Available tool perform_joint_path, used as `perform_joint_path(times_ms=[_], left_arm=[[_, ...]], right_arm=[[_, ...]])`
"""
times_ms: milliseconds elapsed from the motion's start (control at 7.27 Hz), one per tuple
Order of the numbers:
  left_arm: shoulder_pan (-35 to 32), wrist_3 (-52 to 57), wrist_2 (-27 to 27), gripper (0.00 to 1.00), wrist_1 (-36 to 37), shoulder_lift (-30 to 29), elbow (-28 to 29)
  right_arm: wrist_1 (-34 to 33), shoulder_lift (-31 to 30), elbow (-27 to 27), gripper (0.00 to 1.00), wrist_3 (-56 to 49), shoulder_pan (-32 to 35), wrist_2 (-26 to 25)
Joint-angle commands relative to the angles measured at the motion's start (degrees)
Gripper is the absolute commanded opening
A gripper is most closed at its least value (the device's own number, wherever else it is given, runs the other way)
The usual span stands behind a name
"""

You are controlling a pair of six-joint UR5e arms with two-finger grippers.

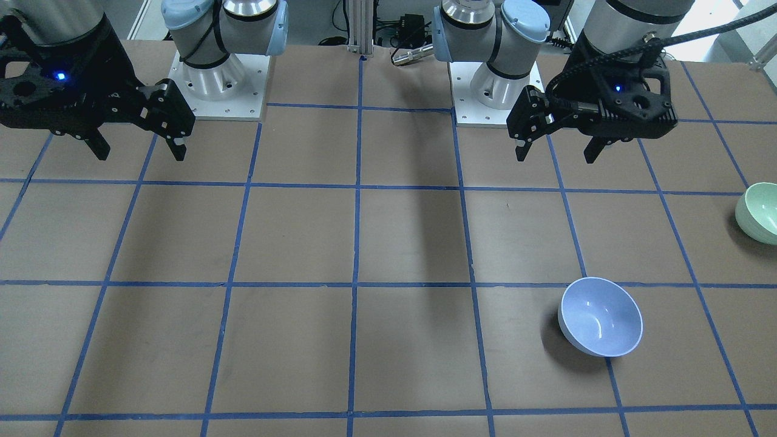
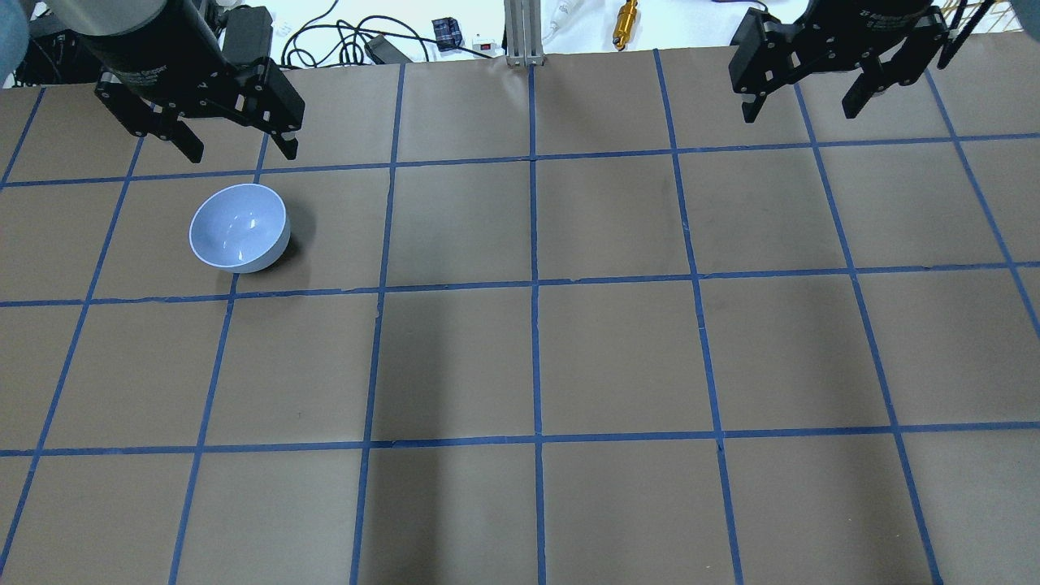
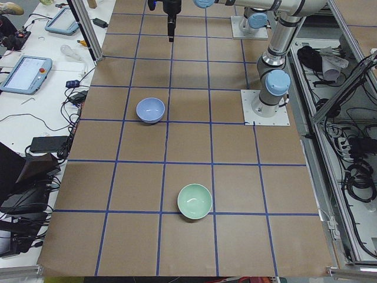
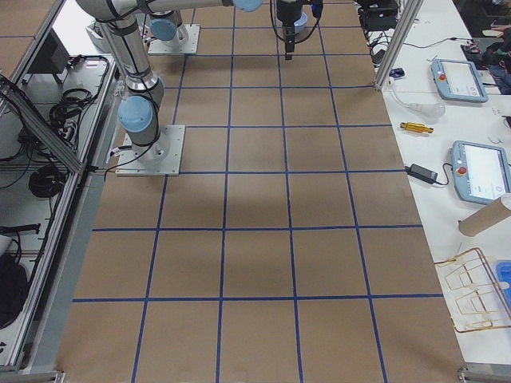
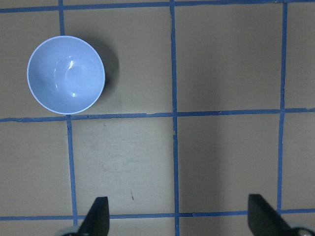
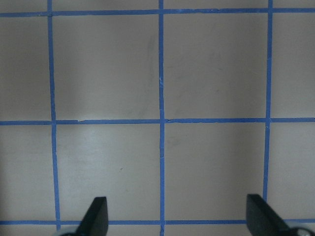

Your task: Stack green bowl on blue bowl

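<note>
The blue bowl (image 1: 601,317) stands upright on the brown gridded table, on the robot's left side; it also shows in the overhead view (image 2: 240,227), the exterior left view (image 3: 150,109) and the left wrist view (image 5: 66,74). The green bowl (image 1: 759,212) stands upright at the table's left end, cut by the frame edge, and shows whole in the exterior left view (image 3: 195,201). It is out of the overhead view. My left gripper (image 1: 555,155) (image 2: 243,157) (image 5: 179,221) hangs open and empty, high above the table, apart from both bowls. My right gripper (image 1: 141,156) (image 2: 797,118) (image 6: 178,219) hangs open and empty over bare table.
The two arm bases (image 1: 218,79) (image 1: 495,85) stand at the robot's edge of the table. Teach pendants (image 4: 459,80), cables and a wire rack (image 4: 475,287) lie on benches beyond the table's far edge. Blue tape lines grid the table.
</note>
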Motion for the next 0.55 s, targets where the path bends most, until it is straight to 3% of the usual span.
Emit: perform_joint_path(times_ms=[0,138,412], left_arm=[[0.5,3.8,0.4,1.00,-3.0,1.1,-0.4],[2.2,7.6,0.5,1.00,-4.4,1.8,-0.6],[10.7,25.4,1.8,1.00,-8.7,2.3,-0.5]], right_arm=[[0.0,0.0,0.0,1.00,0.0,0.0,0.0],[0.0,-0.1,0.0,1.00,0.0,0.0,0.0],[0.0,0.0,0.0,1.00,0.0,0.0,0.0]])
